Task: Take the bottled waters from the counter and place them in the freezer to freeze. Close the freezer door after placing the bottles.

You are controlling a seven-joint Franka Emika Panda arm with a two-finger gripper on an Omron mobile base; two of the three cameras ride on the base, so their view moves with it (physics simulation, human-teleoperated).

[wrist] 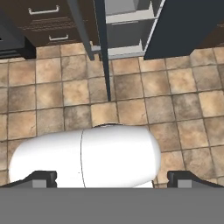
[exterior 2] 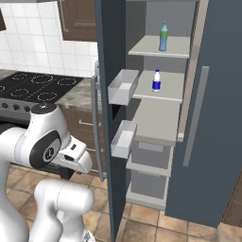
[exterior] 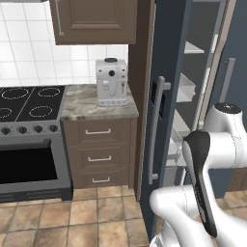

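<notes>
Right of the counter (exterior: 96,103), the freezer (exterior 2: 217,94) stood open, its door (exterior 2: 112,71) swung out edge-on, long axis vertical, beyond the gripper (wrist: 112,178). Gripper hung low over the floor tiles (wrist: 175,100), fingers spread, holding nothing. Both bottles were inside: blue-green bottle (exterior 2: 163,36) upper shelf, white bottle (exterior 2: 156,80) shelf below. Closing the door looked like what remained.

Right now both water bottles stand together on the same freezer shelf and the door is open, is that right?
Not quite. The blue-green bottle stands one shelf above the white bottle, as the right base view shows. The freezer door is indeed open.
</notes>
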